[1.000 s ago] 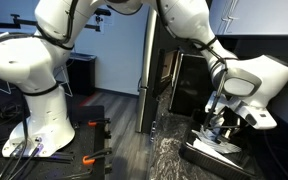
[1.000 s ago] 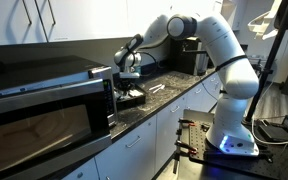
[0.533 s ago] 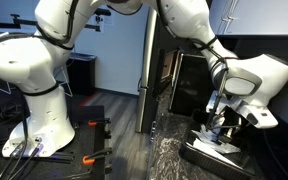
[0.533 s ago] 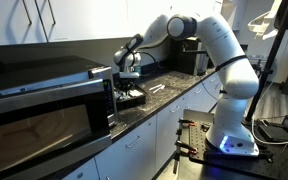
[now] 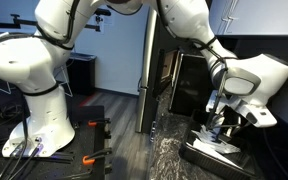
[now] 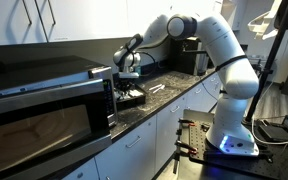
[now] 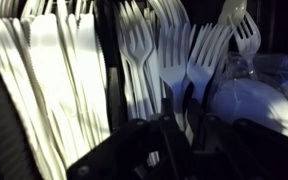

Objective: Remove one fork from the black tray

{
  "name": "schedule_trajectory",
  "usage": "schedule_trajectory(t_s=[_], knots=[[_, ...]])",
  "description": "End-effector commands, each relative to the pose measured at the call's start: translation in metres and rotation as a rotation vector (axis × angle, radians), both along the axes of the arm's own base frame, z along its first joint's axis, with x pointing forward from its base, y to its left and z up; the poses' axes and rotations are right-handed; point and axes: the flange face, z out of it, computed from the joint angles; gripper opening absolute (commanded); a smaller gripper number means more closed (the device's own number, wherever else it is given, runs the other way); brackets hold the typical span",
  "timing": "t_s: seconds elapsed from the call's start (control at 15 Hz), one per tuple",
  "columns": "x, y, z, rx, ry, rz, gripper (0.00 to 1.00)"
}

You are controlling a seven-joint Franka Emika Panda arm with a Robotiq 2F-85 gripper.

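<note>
The black tray (image 5: 206, 153) sits on the dark speckled counter; it also shows in an exterior view (image 6: 135, 101). In the wrist view it holds several white plastic forks (image 7: 142, 62) in the middle compartment, with the tray's divider (image 7: 110, 70) to their left. My gripper (image 7: 186, 135) is down inside the tray, its dark fingers part open among the white forks (image 7: 174, 58). In both exterior views the gripper (image 5: 222, 128) (image 6: 129, 88) points down into the tray. The fingertips are in shadow.
White plastic knives (image 7: 44, 85) fill the tray's left compartment and white spoons (image 7: 256, 100) lie at the right. A large glossy black microwave (image 6: 44, 110) stands close beside the tray. A dark tall panel (image 5: 184, 80) rises behind it. The counter edge (image 6: 174, 100) runs alongside.
</note>
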Motion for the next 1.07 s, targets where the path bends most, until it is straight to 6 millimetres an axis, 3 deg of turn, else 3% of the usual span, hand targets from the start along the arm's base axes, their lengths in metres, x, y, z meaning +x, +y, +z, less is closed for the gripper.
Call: schedule_trajectory(t_s=[0.0, 0.53, 0.67, 0.73, 1.0], knots=[[0.005, 0.001, -0.001, 0.012, -0.005, 0.021, 0.23], [0.008, -0.001, -0.016, 0.020, 0.022, 0.022, 0.23], [0.009, -0.002, -0.014, 0.020, 0.021, 0.019, 0.04], [0.009, -0.003, -0.012, 0.019, 0.015, 0.017, 0.00], [0.002, 0.000, 0.003, 0.005, -0.002, 0.010, 0.02]])
